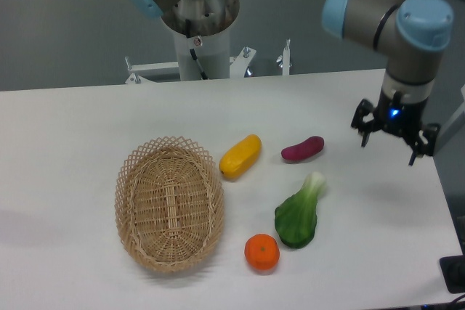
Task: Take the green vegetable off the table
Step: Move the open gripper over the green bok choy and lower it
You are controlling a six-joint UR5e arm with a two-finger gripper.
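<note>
Claw (389,141) spread wide, holding nothing, hanging above the right side of the desk (87,121). Green vegetable (298,212) lying flat well to the claw's left and nearer the camera, pale stalk aimed back toward it. Probably light, stiff, smooth plastic; likely best pinched across the narrower stalk, leafy end too broad.
</note>
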